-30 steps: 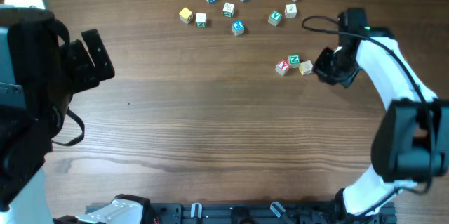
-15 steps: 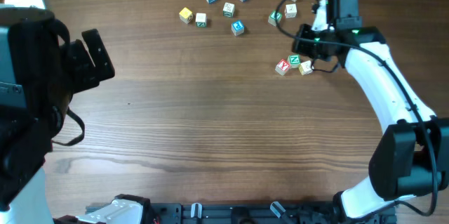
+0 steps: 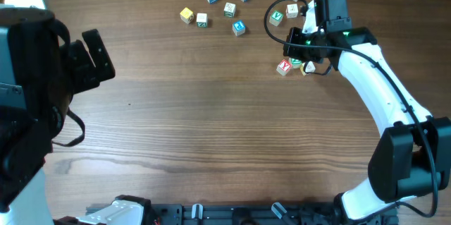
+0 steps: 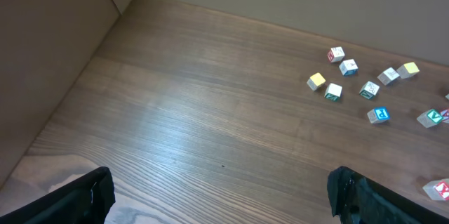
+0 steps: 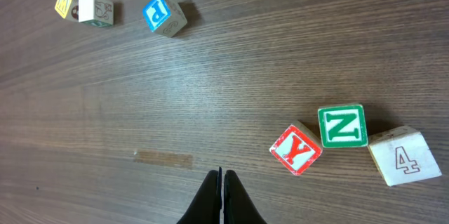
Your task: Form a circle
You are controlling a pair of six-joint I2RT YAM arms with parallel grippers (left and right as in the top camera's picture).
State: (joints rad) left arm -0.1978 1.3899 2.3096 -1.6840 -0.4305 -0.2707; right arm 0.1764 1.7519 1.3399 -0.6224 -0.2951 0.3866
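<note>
No circle shows in any view. Three pale letter cubes stand in a short arc: a red Y cube point(image 5: 296, 149) point(image 3: 283, 68), a green Z cube point(image 5: 342, 126) point(image 3: 296, 61) and a cube marked 4 point(image 5: 403, 157) point(image 3: 308, 68). The Y and Z cubes touch at a corner. My right gripper point(image 5: 219, 175) point(image 3: 296, 47) is shut on nothing and hangs above the table just behind the Y cube. My left gripper point(image 4: 224, 206) point(image 3: 95, 56) stands wide open and empty at the far left.
Several loose letter cubes lie scattered along the far edge, among them a blue P cube point(image 5: 163, 15) point(image 3: 239, 27), a yellow cube point(image 3: 187, 15) point(image 4: 317, 81) and a green cube point(image 3: 276, 17). A black cable point(image 3: 271, 15) loops beside the right wrist.
My right arm has swung from the right of the three-cube arc up and leftward, and now hangs over it. The cubes and the left arm have not moved.
</note>
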